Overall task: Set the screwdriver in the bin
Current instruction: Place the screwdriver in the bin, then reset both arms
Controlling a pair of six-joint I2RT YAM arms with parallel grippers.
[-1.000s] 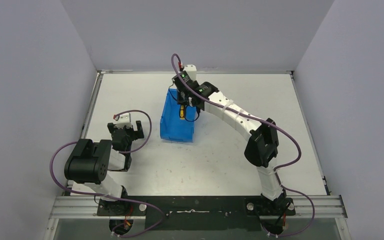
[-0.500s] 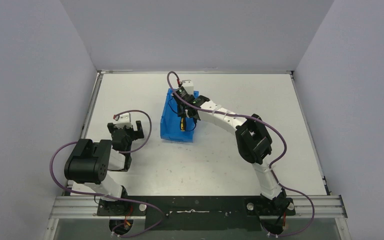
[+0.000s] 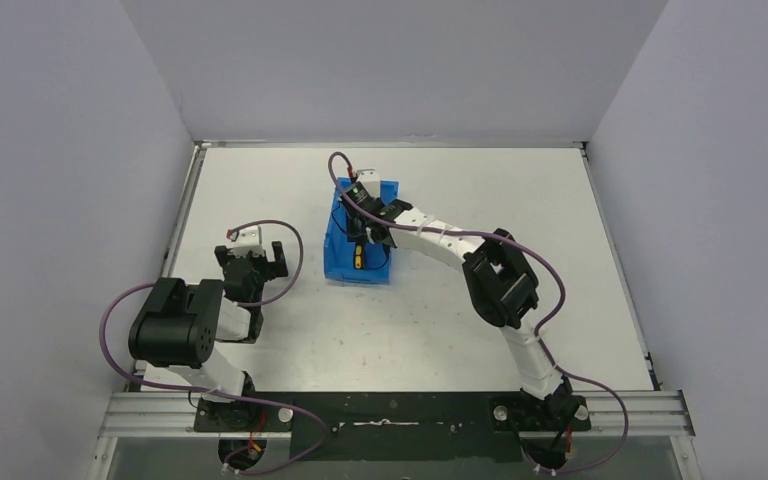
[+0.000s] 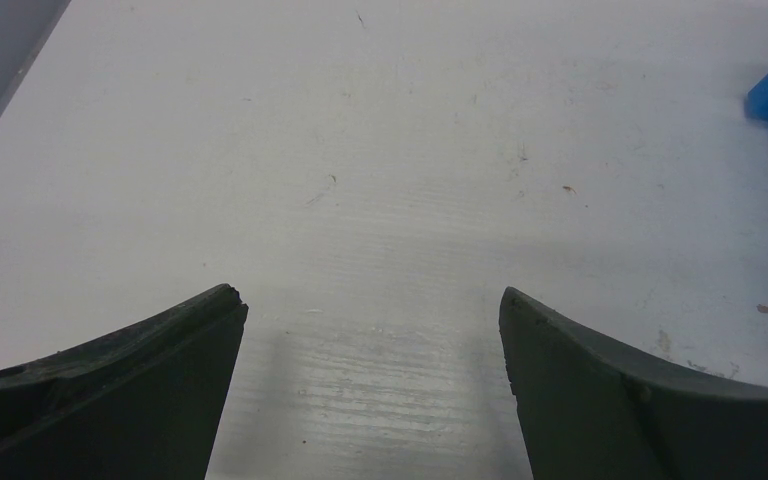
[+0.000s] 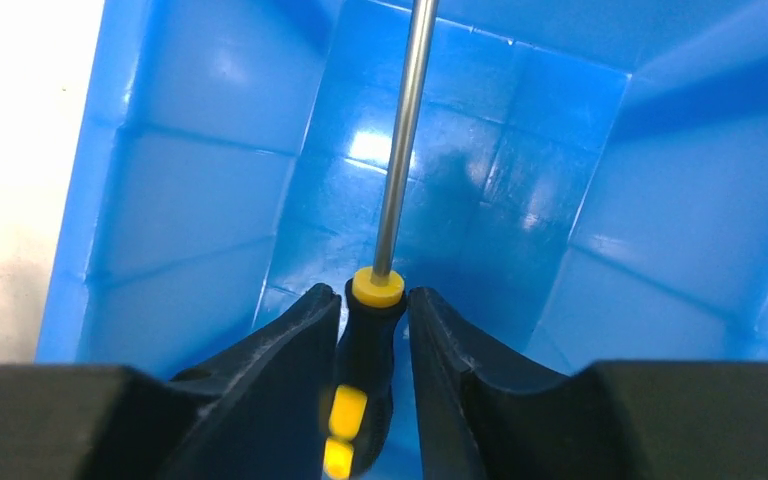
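Right end effector (image 5: 372, 298) lower, around screwdriver (image 5: 364, 345)

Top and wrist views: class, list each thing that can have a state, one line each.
Bright blue rectangular plastic bin: upright, open-topped.
Small yellow-and-black-handled screwdriver: gripped by its handle, shaft pointing into the bin.
Right gripper: shut on the screwdriver.
Left gripper: open, holding nothing.

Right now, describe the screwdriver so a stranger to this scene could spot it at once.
Find the bright blue bin near the middle of the white table. The right gripper at it is shut on the screwdriver. Nothing else there is yellow and black with a thin metal shaft.
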